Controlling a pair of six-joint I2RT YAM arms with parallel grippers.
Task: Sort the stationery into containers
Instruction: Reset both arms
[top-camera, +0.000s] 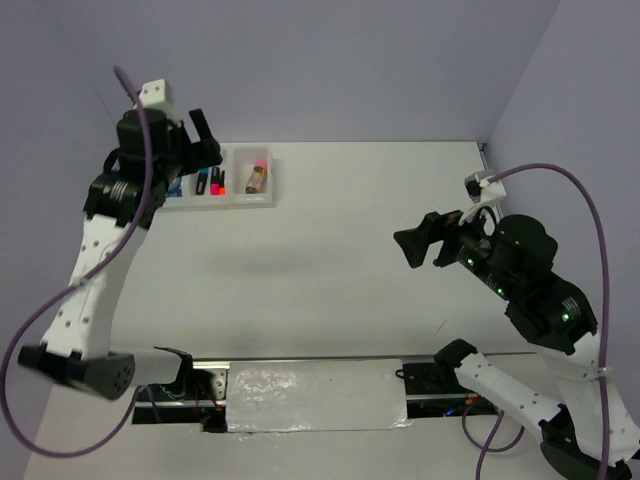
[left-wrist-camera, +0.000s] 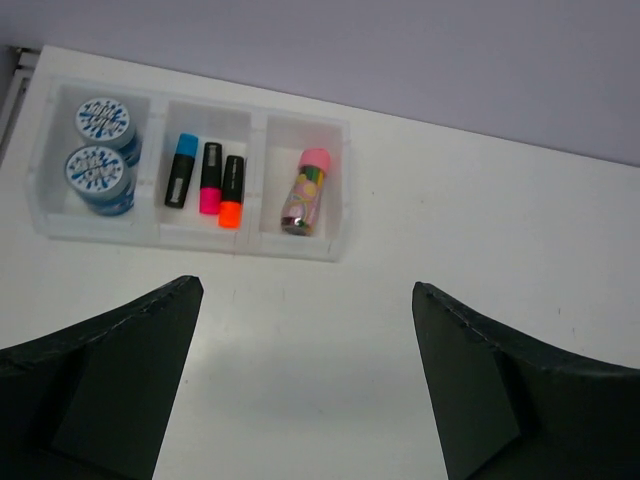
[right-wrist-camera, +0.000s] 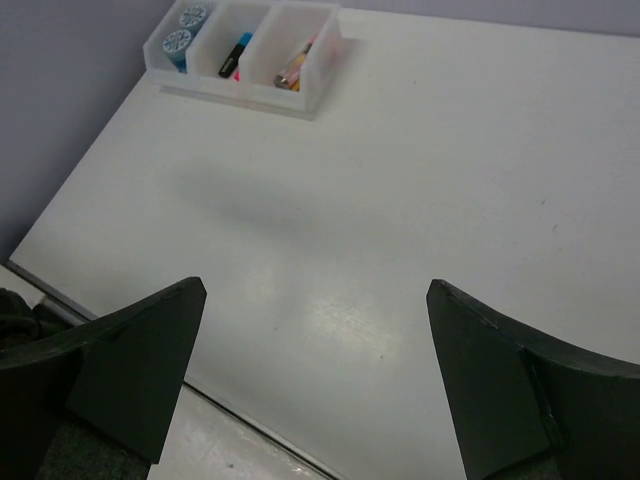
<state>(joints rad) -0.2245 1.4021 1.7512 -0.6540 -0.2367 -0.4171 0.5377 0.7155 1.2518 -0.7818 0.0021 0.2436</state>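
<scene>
**All six pieces lie in the tray, both grippers wide and empty**

The white table (top-camera: 330, 250) carries only the tray near its far left corner. The left arm (top-camera: 95, 250) reaches up to that corner; the right arm (top-camera: 530, 290) is bent over the right side, well apart from the tray.

The tray (left-wrist-camera: 150, 235) has three compartments in a row. The left gripper (left-wrist-camera: 307, 300) hangs above the table just near of it, jaws spread wide with nothing between them. The right gripper (right-wrist-camera: 316, 300) is also spread wide and empty, pointing across the bare table toward the tray.

In the left compartment sit the two blue rolls (left-wrist-camera: 103, 120), one behind the other, patterned tops up. In the right compartment lies the stick (left-wrist-camera: 306, 190), pink end away from the arms. The middle compartment holds the three highlighters side by side: blue cap (left-wrist-camera: 181, 170), pink cap (left-wrist-camera: 210, 178), orange cap (left-wrist-camera: 231, 191).
</scene>
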